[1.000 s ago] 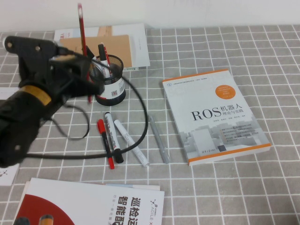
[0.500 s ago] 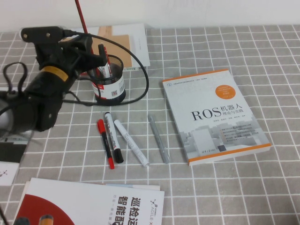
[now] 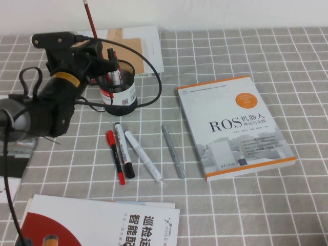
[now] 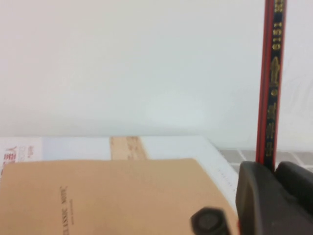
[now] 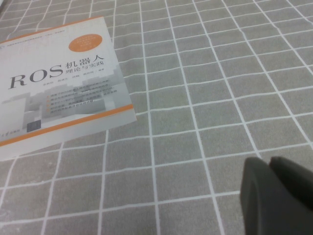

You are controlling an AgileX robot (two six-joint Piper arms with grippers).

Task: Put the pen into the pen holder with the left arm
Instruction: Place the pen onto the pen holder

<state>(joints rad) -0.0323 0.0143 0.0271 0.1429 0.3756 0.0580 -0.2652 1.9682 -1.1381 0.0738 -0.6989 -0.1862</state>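
My left gripper [image 3: 101, 55] is shut on the thin red pen [image 3: 90, 18], which stands nearly upright and reaches the high view's top edge. The gripper sits just left of the black mesh pen holder [image 3: 121, 95], at its rim; the pen's lower end shows below my fingers. The holder has a white and red label and holds a black-capped marker and a red pen. In the left wrist view the pen [image 4: 270, 83] rises from between my closed fingers, with the gripper [image 4: 274, 169] at the bottom. My right gripper [image 5: 270, 165] is shut and empty over bare cloth.
A short red pen [image 3: 115, 156], a black-capped marker [image 3: 123, 149], a white marker [image 3: 143, 156] and a grey pen [image 3: 173, 151] lie in front of the holder. A ROS book [image 3: 236, 125] lies right, brown books [image 3: 136, 48] behind, a brochure [image 3: 97, 225] in front.
My left arm has swung back and to the right, closer to the holder, with the pen still held. Over the last half second it moved only slightly.
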